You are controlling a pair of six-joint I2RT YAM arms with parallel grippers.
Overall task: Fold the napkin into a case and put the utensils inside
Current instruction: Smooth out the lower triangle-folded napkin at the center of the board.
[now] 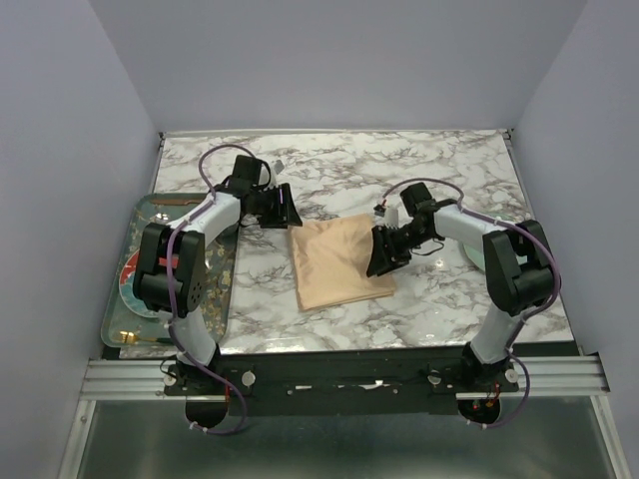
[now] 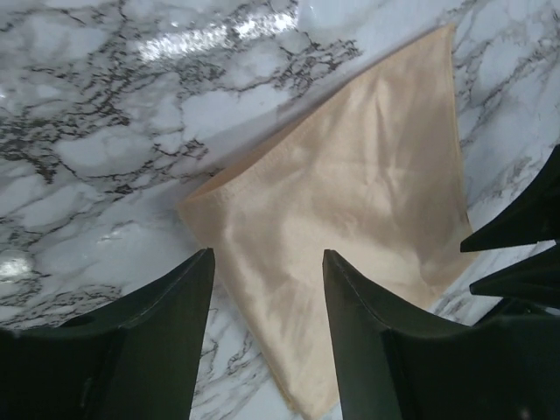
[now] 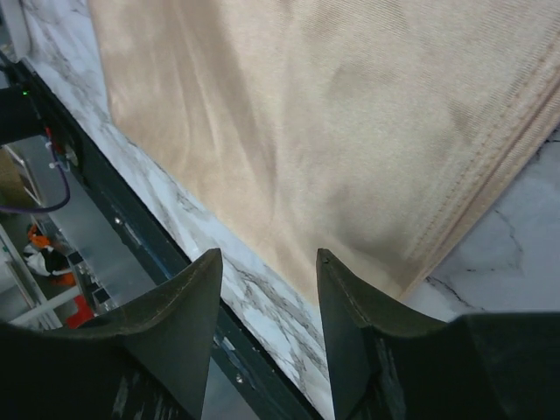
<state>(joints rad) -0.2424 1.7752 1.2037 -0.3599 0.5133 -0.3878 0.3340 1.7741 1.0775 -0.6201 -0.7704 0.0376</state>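
L gripper (image 2: 267, 255), R gripper (image 3: 268, 255) jaws apart, empty; napkin (image 1: 339, 261) folded; tray (image 1: 150, 205) top view only.

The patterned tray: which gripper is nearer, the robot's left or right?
Left. The left gripper sits just right of the tray, at the napkin's far-left corner; the right gripper is farther off, over the napkin's right edge.

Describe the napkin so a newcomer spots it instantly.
On the marble table, near its middle, lies the napkin. It is a flat peach-orange cloth with a slight sheen, plain and soft, unlike the patterned tray at the left.
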